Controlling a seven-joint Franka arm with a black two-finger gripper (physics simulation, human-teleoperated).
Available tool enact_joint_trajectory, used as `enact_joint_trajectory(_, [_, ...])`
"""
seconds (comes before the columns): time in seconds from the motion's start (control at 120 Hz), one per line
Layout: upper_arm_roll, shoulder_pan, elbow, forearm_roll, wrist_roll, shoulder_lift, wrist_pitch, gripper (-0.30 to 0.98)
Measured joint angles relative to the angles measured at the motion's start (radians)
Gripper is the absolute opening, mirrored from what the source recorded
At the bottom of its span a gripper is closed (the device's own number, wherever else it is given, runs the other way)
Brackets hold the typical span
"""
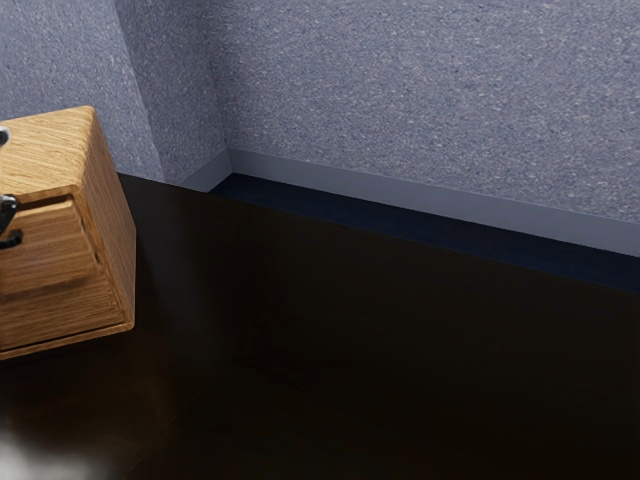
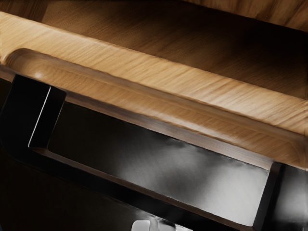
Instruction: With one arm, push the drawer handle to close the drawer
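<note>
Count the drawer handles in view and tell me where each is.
1: the black handle, on the drawer front. The cabinet runs past the exterior view's left edge, so others may be hidden.

- I have my gripper point(image 1: 8, 206) at the exterior view's left edge, mostly cut off; its full pose I can't tell.
- A pale bit of my arm point(image 1: 3, 137) pokes in above.

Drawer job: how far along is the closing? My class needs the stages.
Done: the pincer is beside the black handle. In hand: perhaps the push, though contact is unclear. Left: closing the drawer, since its inside shows behind the front edge.
</note>
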State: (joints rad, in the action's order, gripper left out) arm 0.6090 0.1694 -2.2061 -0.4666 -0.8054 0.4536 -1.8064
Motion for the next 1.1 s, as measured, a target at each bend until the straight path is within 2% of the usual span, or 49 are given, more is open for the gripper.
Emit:
enact_joint_trajectory(0.333, [0.217, 0.241, 0.085, -0.084, 0.0, -0.013, -0.027, -0.09])
enact_joint_trajectory(0.417, [0.226, 0.259, 0.09, -0.089, -0.002, -0.012, -0.018, -0.1])
enact_joint_trajectory(0.525, [0.119, 0.221, 0.098, -0.049, -0.023, 0.019, 0.078, -0.09])
enact_joint_trajectory(0.683, [-0.147, 0.074, 0.097, 0.055, -0.059, 0.092, 0.234, -0.09])
enact_joint_trajectory(0.808, [-0.288, 0.054, 0.1, 0.136, -0.081, 0.105, 0.309, -0.09])
enact_joint_trajectory(0.917, [-0.365, 0.078, 0.148, 0.197, -0.094, 0.086, 0.345, -0.08])
enact_joint_trajectory(1.042, [-0.388, 0.129, 0.205, 0.246, -0.107, 0.037, 0.367, -0.07])
enact_joint_trajectory(1.1, [-0.393, 0.149, 0.268, 0.264, -0.112, -0.012, 0.373, 0.04])
